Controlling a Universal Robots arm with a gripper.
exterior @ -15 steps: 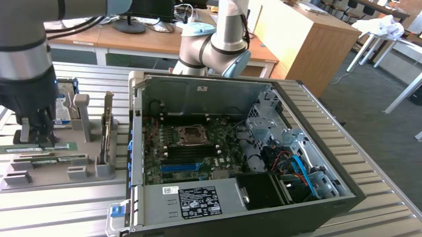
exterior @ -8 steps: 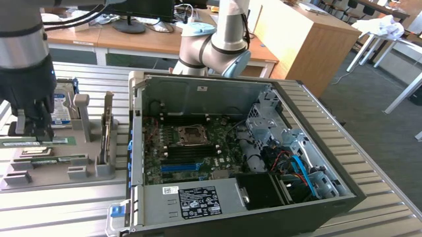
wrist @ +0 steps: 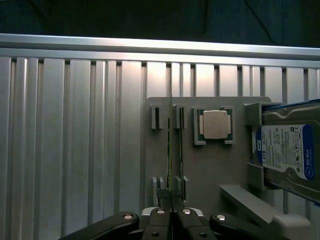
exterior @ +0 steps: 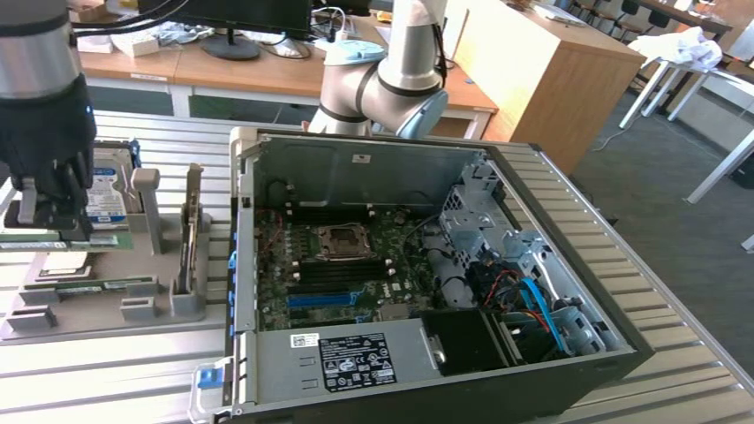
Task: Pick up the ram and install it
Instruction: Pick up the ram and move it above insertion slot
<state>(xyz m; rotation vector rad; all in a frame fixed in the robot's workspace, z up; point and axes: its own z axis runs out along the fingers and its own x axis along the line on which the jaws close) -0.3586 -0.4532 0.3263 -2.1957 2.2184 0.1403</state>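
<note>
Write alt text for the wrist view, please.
The black gripper is shut on the thin green ram stick, seen edge-on against a grey holder plate. Beside it are a square silver processor chip and a blue-labelled hard drive.

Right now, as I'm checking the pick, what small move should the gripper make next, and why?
Probably a straight lift. The gripper is shut on the ram, which is already clear above the slotted posts of the grey holder; going sideways too low could knock it against the computer case.
</note>
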